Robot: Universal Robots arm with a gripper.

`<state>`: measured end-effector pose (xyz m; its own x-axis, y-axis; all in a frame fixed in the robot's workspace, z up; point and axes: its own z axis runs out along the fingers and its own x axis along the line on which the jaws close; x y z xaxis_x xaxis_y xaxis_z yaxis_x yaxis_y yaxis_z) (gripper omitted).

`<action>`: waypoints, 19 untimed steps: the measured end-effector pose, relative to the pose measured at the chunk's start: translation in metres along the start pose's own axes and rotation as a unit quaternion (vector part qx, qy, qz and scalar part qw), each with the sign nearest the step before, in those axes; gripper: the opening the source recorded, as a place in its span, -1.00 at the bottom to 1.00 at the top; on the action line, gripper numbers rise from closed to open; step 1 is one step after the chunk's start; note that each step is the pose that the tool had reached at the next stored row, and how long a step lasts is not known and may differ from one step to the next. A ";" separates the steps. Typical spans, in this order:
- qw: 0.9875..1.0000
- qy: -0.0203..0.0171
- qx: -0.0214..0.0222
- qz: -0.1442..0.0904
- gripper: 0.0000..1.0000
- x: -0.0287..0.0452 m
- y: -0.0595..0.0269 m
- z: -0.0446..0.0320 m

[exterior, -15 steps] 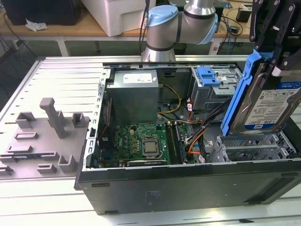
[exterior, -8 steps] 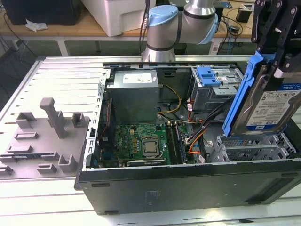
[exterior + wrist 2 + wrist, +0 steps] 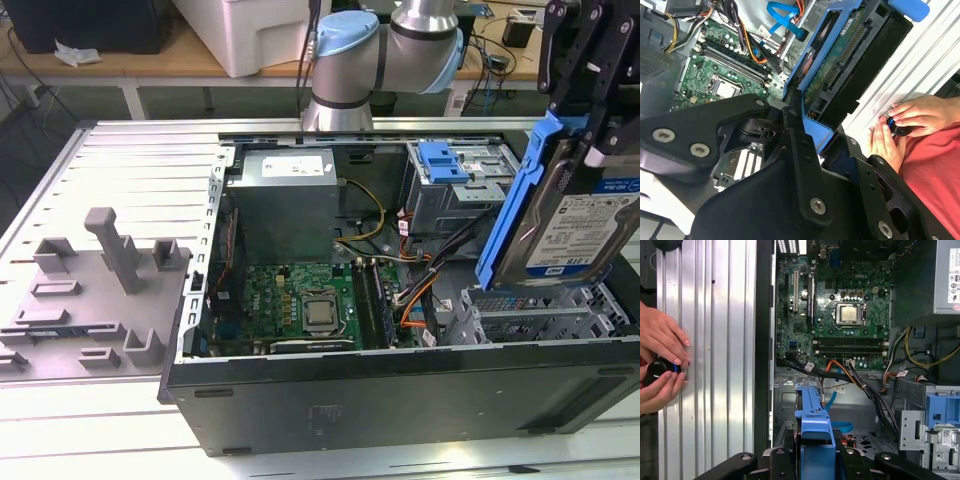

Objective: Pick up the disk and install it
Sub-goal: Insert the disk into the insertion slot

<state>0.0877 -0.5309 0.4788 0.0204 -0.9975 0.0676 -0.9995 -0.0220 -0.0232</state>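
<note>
Holding the disk (image 3: pixel 575 225) clamped in the jaws by its blue bracket (image 3: pixel 515 205), tilted on edge just above the computer case (image 3: pixel 400 390) at the case's drive-bay corner, seemingly high enough to clear the cables (image 3: pixel 870 390) inside the case.

We note the disk (image 3: pixel 570 225) cut off at the exterior view's right edge, the gripper (image 3: pixel 585 120) at its top. Hands (image 3: pixel 660 340) half cover a small black object (image 3: pixel 654 371) we cannot identify.
</note>
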 end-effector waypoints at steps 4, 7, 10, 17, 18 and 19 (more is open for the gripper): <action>1.000 0.000 0.000 0.003 -0.27 -0.0022 -0.0006 0.0014; 1.000 0.000 0.000 0.007 -0.27 -0.0026 -0.0015 0.0028; 1.000 0.000 -0.001 0.018 -0.27 -0.0048 -0.0023 0.0040; 1.000 -0.011 -0.001 0.025 -0.27 -0.0056 -0.0027 0.0044; 1.000 -0.017 -0.001 0.025 -0.27 -0.0056 -0.0028 0.0046; 0.999 -0.019 -0.001 0.025 -0.27 -0.0057 -0.0031 0.0049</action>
<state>0.0909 -0.5255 0.4737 -0.0291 -0.9992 0.0283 -0.9993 0.0284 -0.0238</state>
